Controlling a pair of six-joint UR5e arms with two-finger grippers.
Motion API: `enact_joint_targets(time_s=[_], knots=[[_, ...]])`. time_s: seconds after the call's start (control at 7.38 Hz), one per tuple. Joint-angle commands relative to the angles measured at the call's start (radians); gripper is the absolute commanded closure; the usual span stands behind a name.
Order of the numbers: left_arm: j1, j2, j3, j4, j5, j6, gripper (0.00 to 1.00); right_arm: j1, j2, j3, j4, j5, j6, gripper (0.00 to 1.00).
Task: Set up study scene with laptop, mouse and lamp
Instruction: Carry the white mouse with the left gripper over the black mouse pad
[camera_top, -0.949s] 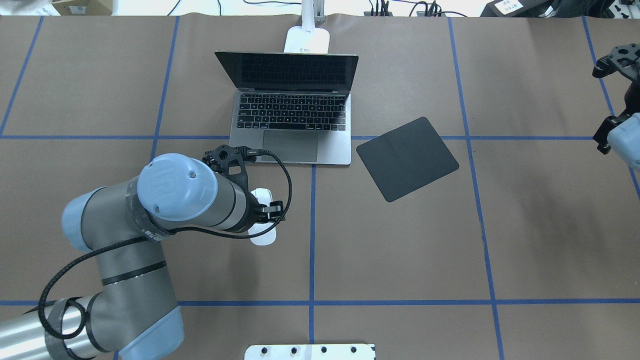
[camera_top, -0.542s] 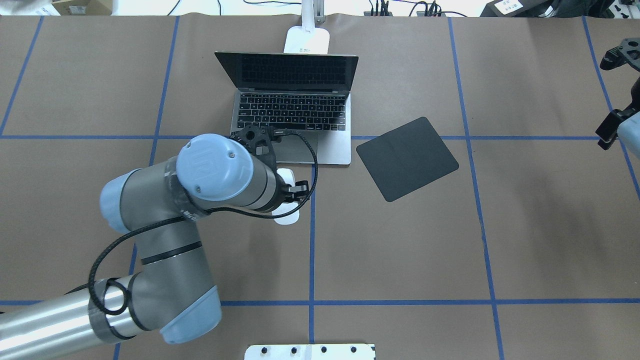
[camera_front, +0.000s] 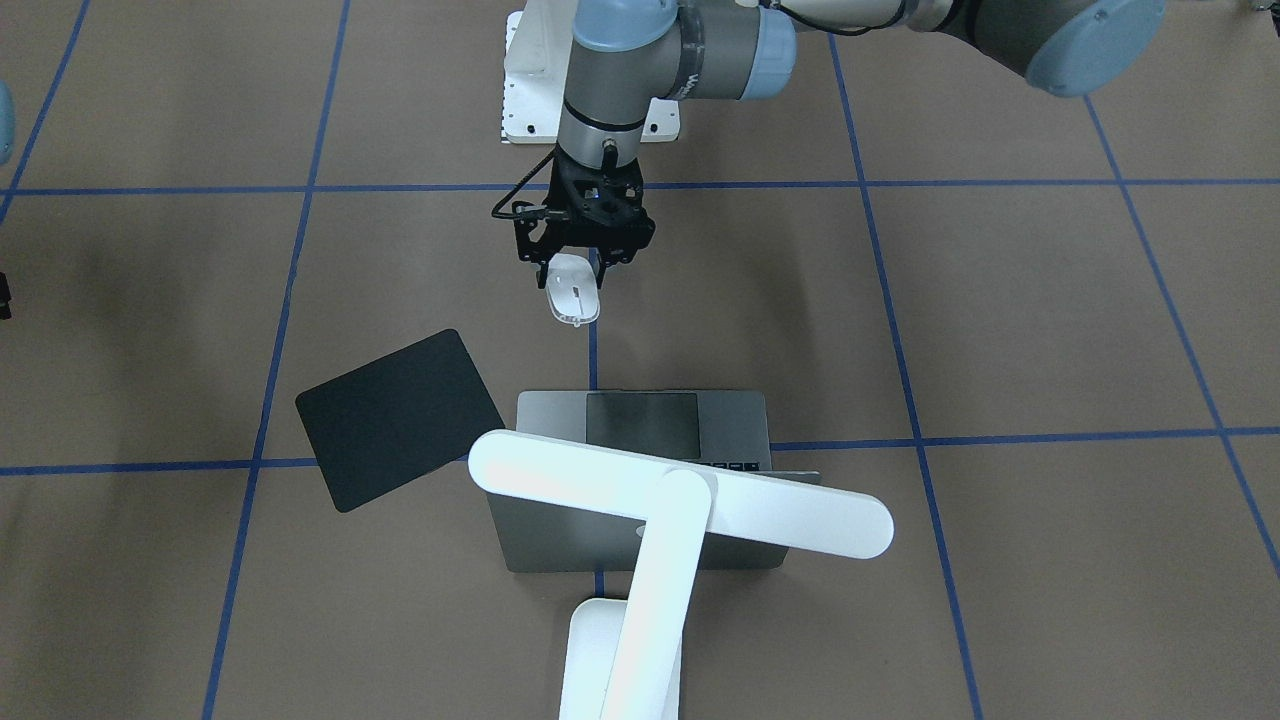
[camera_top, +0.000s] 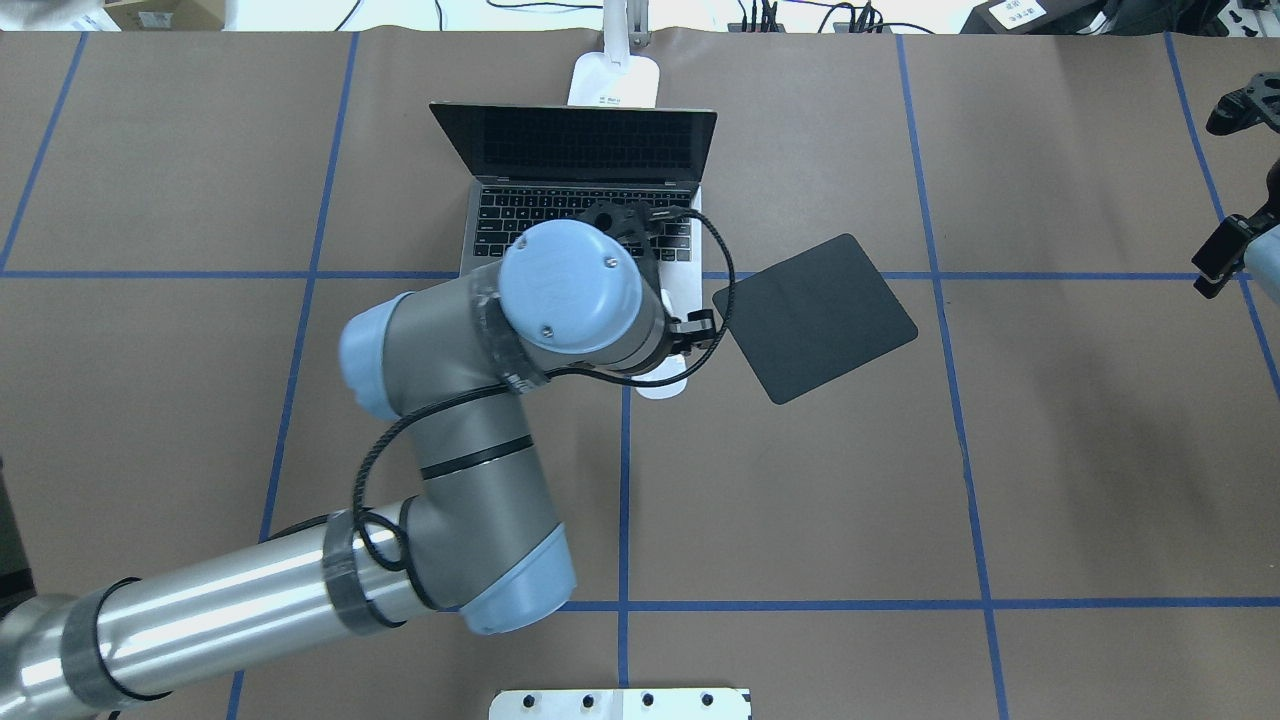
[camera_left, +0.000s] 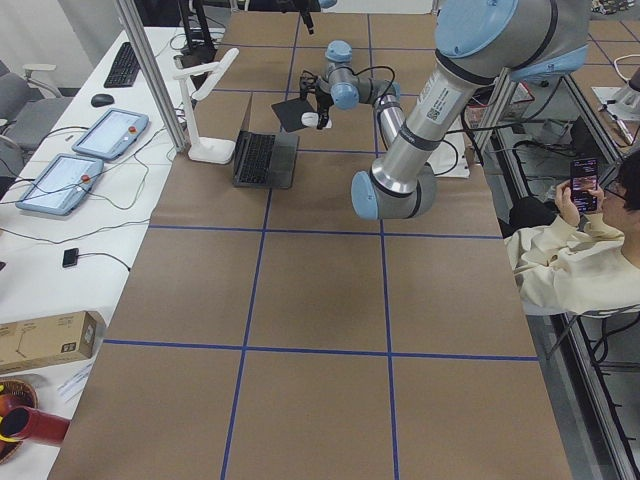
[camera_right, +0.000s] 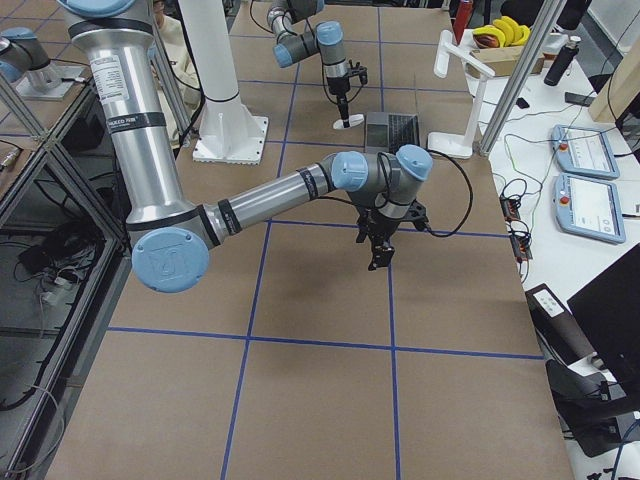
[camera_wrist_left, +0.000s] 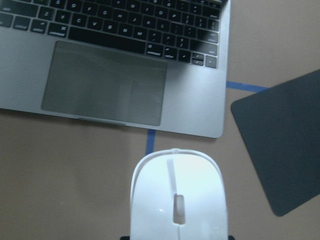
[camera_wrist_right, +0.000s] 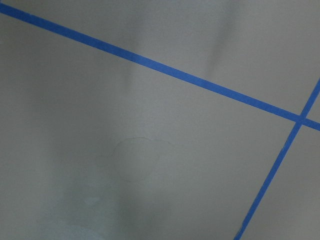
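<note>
The open grey laptop (camera_top: 585, 215) sits at the table's far middle, and its trackpad shows in the left wrist view (camera_wrist_left: 102, 82). The white lamp (camera_front: 680, 500) stands behind it, with its base (camera_top: 615, 80) at the far edge. My left gripper (camera_front: 577, 268) is shut on the white mouse (camera_front: 572, 292) by its rear end. It holds the mouse just in front of the laptop's front right corner, and the mouse fills the bottom of the wrist view (camera_wrist_left: 177, 195). My right gripper (camera_right: 379, 252) hangs over bare table far to the right; I cannot tell whether it is open or shut.
A thin black square mat (camera_top: 815, 315) lies tilted to the right of the laptop, close to the mouse. A white pedestal with bolt holes (camera_top: 620, 703) sits at the near edge. Blue tape lines cross the brown table cover.
My left arm has carried the mouse forward and to the right, from the laptop's front left to its front right corner near the mat. The right arm has shifted slightly.
</note>
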Motion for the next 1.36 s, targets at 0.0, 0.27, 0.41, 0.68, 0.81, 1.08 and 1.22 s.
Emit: enact_joint_targets(time_s=[0.0, 0.27, 0.41, 0.68, 0.81, 1.08, 1.22], knots=[[0.001, -0.073, 0.138, -0.118, 0.070, -0.003, 0.62, 0.001, -0.004, 0.000, 0.000, 0.001, -0.001, 0.00], [0.005, -0.203, 0.316, -0.176, 0.112, -0.003, 0.62, 0.003, -0.015, 0.002, 0.002, -0.006, -0.016, 0.00], [0.019, -0.245, 0.406, -0.244, 0.167, -0.005, 0.62, 0.006, -0.013, 0.000, 0.002, -0.003, -0.004, 0.00], [0.051, -0.279, 0.513, -0.306, 0.242, -0.003, 0.62, 0.019, -0.026, 0.028, 0.002, 0.000, -0.001, 0.00], [0.076, -0.296, 0.541, -0.306, 0.280, -0.003, 0.62, 0.021, -0.029, 0.039, 0.000, 0.000, 0.001, 0.00], [0.146, -0.293, 0.551, -0.306, 0.377, -0.005, 0.62, 0.024, -0.029, 0.039, 0.000, 0.001, 0.002, 0.00], [0.160, -0.288, 0.565, -0.306, 0.408, -0.005, 0.62, 0.033, -0.029, 0.039, 0.000, 0.003, 0.001, 0.00]])
